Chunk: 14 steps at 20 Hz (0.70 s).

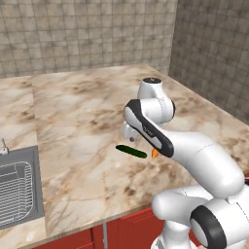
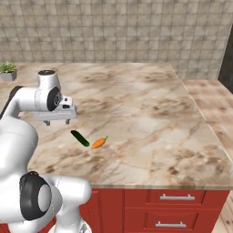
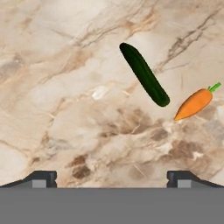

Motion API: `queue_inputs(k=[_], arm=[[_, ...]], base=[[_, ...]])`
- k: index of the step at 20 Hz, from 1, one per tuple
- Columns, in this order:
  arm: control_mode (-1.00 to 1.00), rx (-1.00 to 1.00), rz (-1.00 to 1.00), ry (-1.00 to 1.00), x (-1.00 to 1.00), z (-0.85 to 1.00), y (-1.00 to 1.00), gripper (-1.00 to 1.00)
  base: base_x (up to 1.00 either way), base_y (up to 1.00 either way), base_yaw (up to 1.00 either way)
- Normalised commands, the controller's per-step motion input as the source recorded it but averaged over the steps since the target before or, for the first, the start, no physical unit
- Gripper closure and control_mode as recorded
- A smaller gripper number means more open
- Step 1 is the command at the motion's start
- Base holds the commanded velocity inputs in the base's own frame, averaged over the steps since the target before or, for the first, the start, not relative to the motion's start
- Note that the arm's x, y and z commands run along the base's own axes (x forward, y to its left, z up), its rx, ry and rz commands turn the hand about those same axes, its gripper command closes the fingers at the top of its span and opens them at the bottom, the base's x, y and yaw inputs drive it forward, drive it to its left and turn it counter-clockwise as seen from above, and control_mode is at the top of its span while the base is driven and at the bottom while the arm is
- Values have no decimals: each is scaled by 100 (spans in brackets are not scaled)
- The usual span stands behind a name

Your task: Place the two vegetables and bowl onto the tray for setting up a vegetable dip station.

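The white arm rises from the base, bends at a dark elbow joint and reaches forward, its wrist turned so the hand points straight down. The claw point(image 2: 57, 122) hangs in the air, holding nothing. Its jaws stand wide apart, and the two dark fingertips point(image 3: 43, 178) sit far apart in the hand view.

In the left base view, the arm's forearm covers most of the carrot point(image 1: 154, 153); only its orange tip shows. The sink point(image 1: 19, 187) is cut off by the left edge. In the hand view, only the upper tips of the fingers point(image 3: 43, 178) show.
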Motion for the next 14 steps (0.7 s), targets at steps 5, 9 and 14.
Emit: queue_inputs(k=[5, 9, 14], arm=[[-100, 3, 19, -3, 78, -15, -31, -100], [-100, 3, 18, -2, 82, -28, -24, -100], [-100, -1, 12, 1, 49, -34, -8, -100]], base=[[0, 0, 0], [0, 0, 0], [0, 0, 0]])
